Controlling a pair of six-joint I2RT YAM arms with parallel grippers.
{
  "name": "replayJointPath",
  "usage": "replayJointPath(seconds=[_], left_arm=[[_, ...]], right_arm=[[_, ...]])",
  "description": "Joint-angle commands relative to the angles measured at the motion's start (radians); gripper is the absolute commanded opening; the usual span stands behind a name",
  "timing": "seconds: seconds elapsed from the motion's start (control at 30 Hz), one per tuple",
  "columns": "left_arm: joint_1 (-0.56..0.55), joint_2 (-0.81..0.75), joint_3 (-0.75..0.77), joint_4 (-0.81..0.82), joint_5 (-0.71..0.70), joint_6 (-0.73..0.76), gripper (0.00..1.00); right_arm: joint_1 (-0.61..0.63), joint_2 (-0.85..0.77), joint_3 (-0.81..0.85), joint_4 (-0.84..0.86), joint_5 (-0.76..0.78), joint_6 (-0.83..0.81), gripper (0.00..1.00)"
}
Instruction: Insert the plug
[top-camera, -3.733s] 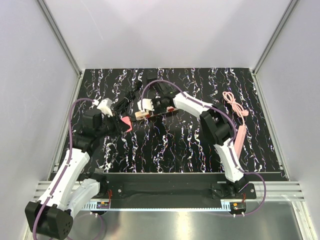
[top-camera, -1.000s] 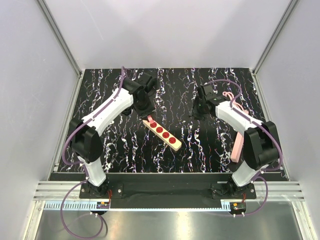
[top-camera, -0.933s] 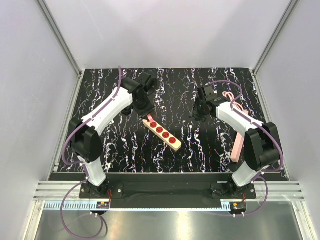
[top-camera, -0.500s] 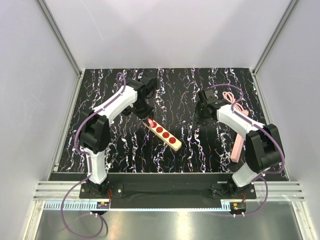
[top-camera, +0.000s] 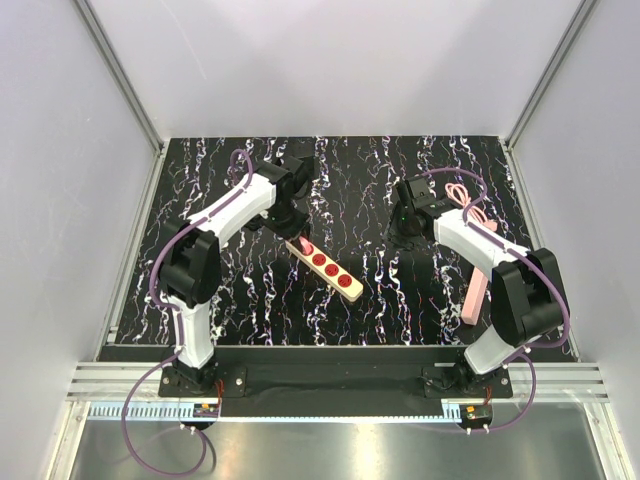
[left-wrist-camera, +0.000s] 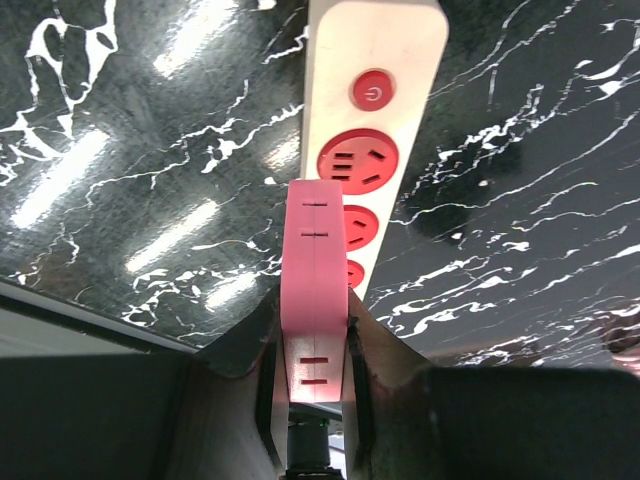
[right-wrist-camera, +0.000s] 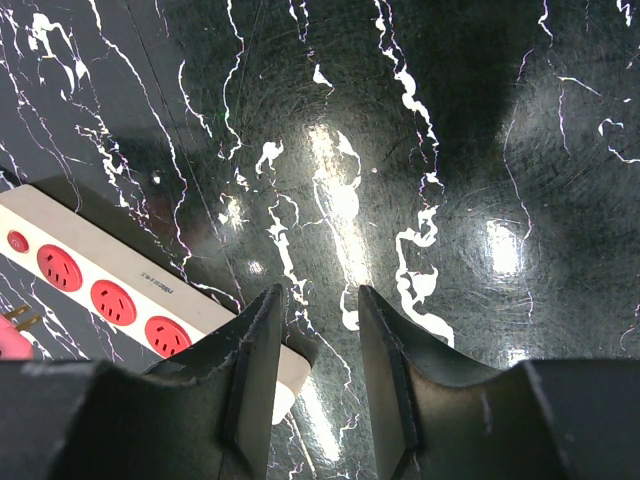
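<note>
Just one pink plug (left-wrist-camera: 314, 270) — and one cream strip (left-wrist-camera: 375, 35).

Overhead camera looks down; both close wrist cameras face the power strip (left-wrist-camera: 400, 40).

From my left wrist, the plug (left-wrist-camera: 314, 290) pinched in my left claw (left-wrist-camera: 312, 312) covers its own prongs and parts of the sockets on the power strip (left-wrist-camera: 375, 40) beneath it. The strip's near end vanishes under it. I cannot tell whether the prongs touch a socket. From my right wrist, the plug is cut off at the left edge, and the strip's end slips behind a finger of my right claw (right-wrist-camera: 317, 296). From above, my left claw's fingers are too small and dark to make out.
</note>
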Motion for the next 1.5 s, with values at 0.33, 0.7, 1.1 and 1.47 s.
replayJointPath(seconds=[0.33,0.7,1.1,1.47], left_arm=[[-0.025,0.037,0.062,0.044,-0.036,0.02,0.0],[-0.029,0.066,0.05,0.046,-0.054,0.056,0.0],[-0.029,0.091,0.079,0.046,-0.097,0.094,0.0],[-0.031,0.1,0.034,0.044,-0.12,0.087,0.0]], right_arm=[[0.0,-0.024,0.001,0.009,0.038,0.005,0.43],[0.0,-0.035,-0.005,0.007,0.046,-0.001,0.43],[0.0,-0.03,-0.005,0.009,0.049,-0.001,0.42],[0.0,-0.033,-0.008,0.007,0.06,-0.004,0.43]])
